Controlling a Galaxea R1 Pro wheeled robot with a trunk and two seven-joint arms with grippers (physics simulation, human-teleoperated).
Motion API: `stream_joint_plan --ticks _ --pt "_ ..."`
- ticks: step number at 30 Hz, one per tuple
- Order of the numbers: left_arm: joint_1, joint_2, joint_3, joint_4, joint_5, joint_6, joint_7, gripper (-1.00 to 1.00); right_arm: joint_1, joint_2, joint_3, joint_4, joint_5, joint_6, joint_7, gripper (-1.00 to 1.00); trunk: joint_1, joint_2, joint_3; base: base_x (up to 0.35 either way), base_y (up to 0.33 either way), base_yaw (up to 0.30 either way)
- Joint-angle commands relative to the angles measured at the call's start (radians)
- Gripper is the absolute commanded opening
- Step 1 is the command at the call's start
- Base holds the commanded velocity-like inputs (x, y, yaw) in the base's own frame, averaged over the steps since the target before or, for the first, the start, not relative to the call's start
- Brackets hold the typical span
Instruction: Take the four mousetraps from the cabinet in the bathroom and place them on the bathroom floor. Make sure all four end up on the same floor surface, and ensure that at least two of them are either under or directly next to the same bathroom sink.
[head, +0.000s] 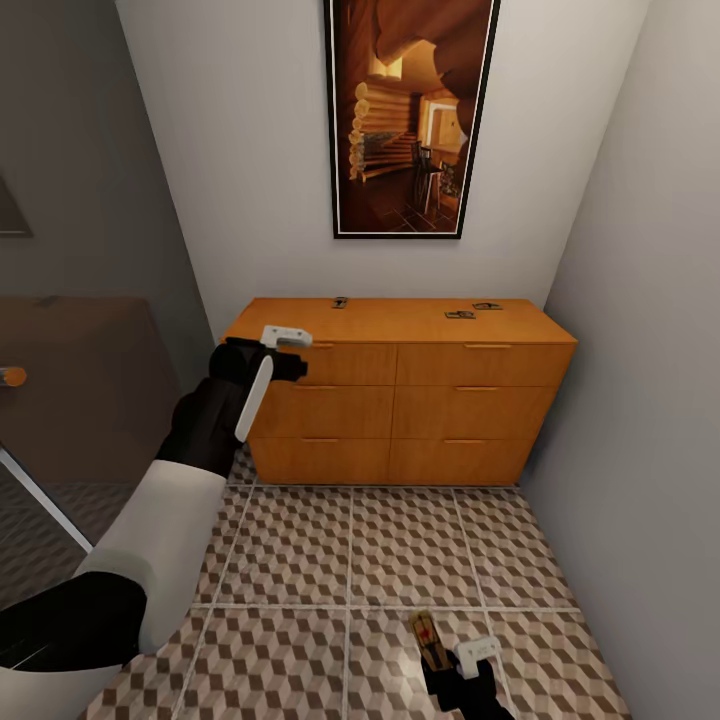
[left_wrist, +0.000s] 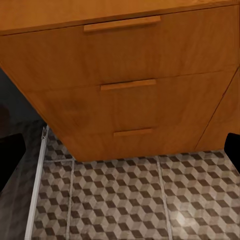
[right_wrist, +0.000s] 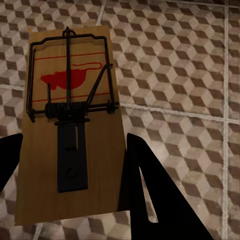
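Head view looks down into a narrow bathroom corner where an orange-brown wooden cabinet (head: 400, 395) stands against the back wall, with six closed drawers in two columns of three. Three mousetraps lie on its top: one (head: 340, 302) near the back left, two more (head: 460, 315) (head: 487, 306) close together toward the right. A fourth mousetrap (head: 433, 640) is held low over the cube-patterned bathroom floor (head: 350, 560) by the right end effector (head: 452, 655). Right wrist view shows that trap (right_wrist: 70, 125) as a wooden board with dark wire and a red mouse mark, the dark fingers (right_wrist: 150, 200) closed against its two long edges, tiles beneath. Left end effector (head: 285, 350) hangs raised in front of the cabinet's upper left drawer; left wrist view shows three drawer fronts (left_wrist: 125, 85), its finger tips wide apart at the frame edges and holding nothing. A framed picture (head: 412, 115) of a log interior hangs above the cabinet
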Motion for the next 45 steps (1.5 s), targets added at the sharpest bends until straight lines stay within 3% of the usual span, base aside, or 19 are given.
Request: stream_joint_plan --ticks 1,8,17,20,23,26,31,36,45 --pt "-0.001 0.000 -0.002 -0.008 0.002 0.004 0.004 1.00 -0.001 0.000 0.002 0.001 0.002 0.003 -0.003 -1.00 0.000 0.000 -0.001 0.000 0.000 0.000" --pt "0.000 0.000 -0.002 -0.015 0.002 0.007 0.004 1.00 0.000 -0.003 0.002 0.001 0.002 0.024 -0.004 -1.00 0.000 0.000 -0.001 0.038 0.000 0.000" --pt "0.000 0.000 -0.002 -0.015 0.002 0.008 0.004 1.00 0.013 -0.008 0.002 0.002 0.002 0.112 -0.001 -1.00 0.000 0.000 -0.001 0.186 0.000 0.000" --pt "0.000 0.000 -0.002 -0.017 0.002 0.008 0.004 1.00 0.047 -0.012 0.001 0.003 0.002 0.117 -0.005 -1.00 0.000 0.000 -0.001 0.202 0.000 0.000" --pt "0.000 0.000 -0.001 -0.018 0.002 0.008 0.004 1.00 0.115 -0.038 0.000 0.002 0.001 0.117 -0.006 -1.00 0.000 0.000 -0.001 0.203 0.000 0.000" --pt "0.000 -0.001 -0.002 -0.022 0.002 0.008 0.004 1.00 0.190 -0.087 0.000 0.002 -0.005 0.113 0.001 -1.00 0.000 0.000 -0.001 0.203 0.000 0.000" --pt "0.000 -0.004 -0.005 -0.052 0.002 0.008 0.004 1.00 0.215 -0.114 0.000 0.002 -0.007 0.111 0.004 -1.00 0.000 0.000 -0.001 0.203 0.000 0.000" --pt "0.000 -0.005 -0.007 -0.116 0.002 0.009 0.004 1.00 0.220 -0.094 -0.002 0.001 -0.009 0.112 0.002 -1.00 0.000 0.000 -0.001 0.200 0.000 0.000" --pt "0.000 -0.005 -0.009 -0.128 0.002 0.009 0.004 1.00 0.220 -0.081 -0.003 0.001 -0.009 0.113 0.000 -1.00 0.000 0.000 -0.001 0.158 0.000 0.000"
